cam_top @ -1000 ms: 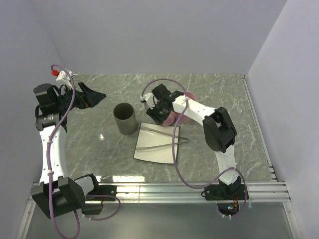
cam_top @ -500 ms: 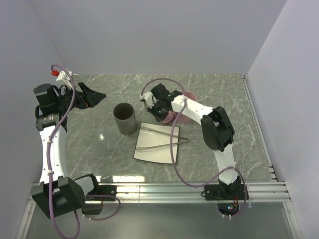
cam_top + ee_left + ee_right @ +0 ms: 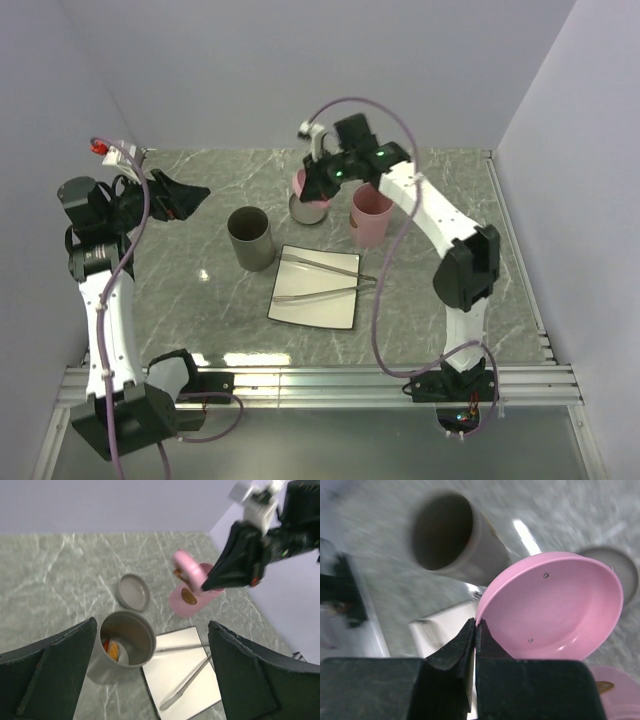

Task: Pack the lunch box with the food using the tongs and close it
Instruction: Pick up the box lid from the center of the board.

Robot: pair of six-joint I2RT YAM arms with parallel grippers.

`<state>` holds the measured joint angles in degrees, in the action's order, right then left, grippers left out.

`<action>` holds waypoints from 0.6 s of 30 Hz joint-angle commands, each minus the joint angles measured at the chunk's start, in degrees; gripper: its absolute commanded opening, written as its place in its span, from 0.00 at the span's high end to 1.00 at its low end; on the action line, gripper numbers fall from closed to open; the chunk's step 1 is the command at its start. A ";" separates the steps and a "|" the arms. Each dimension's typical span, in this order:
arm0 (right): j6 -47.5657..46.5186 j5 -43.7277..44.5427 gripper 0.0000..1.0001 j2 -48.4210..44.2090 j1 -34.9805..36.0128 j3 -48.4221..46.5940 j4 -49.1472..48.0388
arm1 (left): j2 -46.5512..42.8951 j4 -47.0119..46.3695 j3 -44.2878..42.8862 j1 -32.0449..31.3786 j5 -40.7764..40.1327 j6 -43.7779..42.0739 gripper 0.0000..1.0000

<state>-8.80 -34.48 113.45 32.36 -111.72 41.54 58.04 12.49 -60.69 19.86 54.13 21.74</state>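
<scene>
The lunch box stands in parts: a grey metal cylinder (image 3: 250,237), a pink cup (image 3: 371,217) and a grey lid (image 3: 308,209) lying flat. My right gripper (image 3: 320,180) is shut on the rim of the pink lid (image 3: 555,607) and holds it in the air, tilted, left of the pink cup (image 3: 192,599). A brown knob sits on the outside of that cup, and orange food (image 3: 114,650) lies inside the cylinder (image 3: 122,642). The silver tongs (image 3: 325,279) rest on the white plate (image 3: 300,308). My left gripper (image 3: 190,192) hangs open, high up to the left of the cylinder and apart from everything.
The grey lid (image 3: 134,591) lies behind the cylinder and just under the raised pink lid (image 3: 299,182). White walls close the table at the back and on both sides. A metal rail runs along the near edge (image 3: 320,378).
My right gripper has shut on the pink lid's rim and lifted it off the pink cup, moving up and to the back left. The left arm shifted slightly and stays open.
</scene>
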 commanded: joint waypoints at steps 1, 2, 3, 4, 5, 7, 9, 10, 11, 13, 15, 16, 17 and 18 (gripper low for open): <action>8.69 -16.82 1.00 -8.06 -4.13 -3.24 -4.16 | -4.77 -10.02 2.14 0.18 1.06 1.82 0.01; 14.02 -19.46 1.00 -9.55 -5.02 -2.46 -5.93 | -5.82 -13.60 3.37 0.27 2.63 1.99 0.03; 16.59 -24.97 1.00 -10.26 -5.81 -1.67 -10.21 | -6.44 -15.90 4.16 0.27 3.87 2.60 0.03; 19.06 -27.11 1.00 -11.13 -7.38 -0.70 -12.51 | -7.15 -19.40 5.13 0.27 4.92 3.83 0.04; 24.48 -29.74 1.00 -12.71 -8.09 1.57 -15.06 | -8.54 -26.05 7.31 0.27 6.59 6.62 0.04; 31.96 -36.86 1.00 -14.47 -9.41 4.83 -26.20 | -9.70 -32.50 9.61 -0.08 7.30 9.10 0.04; 48.98 -41.52 1.00 -17.55 -11.00 11.94 -48.14 | -10.23 -38.40 10.06 -0.95 8.18 11.04 0.04; 57.23 -42.07 1.00 -18.69 -11.26 15.10 -59.09 | -10.14 -39.55 10.23 -1.40 8.45 11.31 0.04; 75.32 -41.99 1.00 -19.57 -11.96 20.61 -70.60 | -10.05 -40.95 10.24 -2.10 8.62 12.44 0.04; 89.33 -40.07 1.00 -19.49 -12.32 23.82 -96.40 | -9.79 -45.26 10.32 -4.64 8.19 14.72 0.04; 95.28 -37.95 1.00 -20.46 -12.67 26.20 -101.81 | -9.00 -49.20 10.50 -8.58 5.40 19.82 0.04; 95.63 -35.94 1.00 -20.90 -12.85 27.34 -102.61 | -8.30 -50.19 10.41 -10.00 3.72 21.84 0.04; 97.63 -34.88 1.00 -21.42 -12.85 27.78 -103.93 | -8.03 -51.41 10.24 -11.58 1.70 26.56 0.04; 99.39 -33.65 1.00 -21.51 -13.20 29.18 -107.94 | -7.77 -53.78 10.32 -14.55 -2.58 28.69 0.04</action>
<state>73.34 -70.39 94.94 19.94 -83.88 -42.06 49.36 -29.58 -50.35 10.87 58.89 39.11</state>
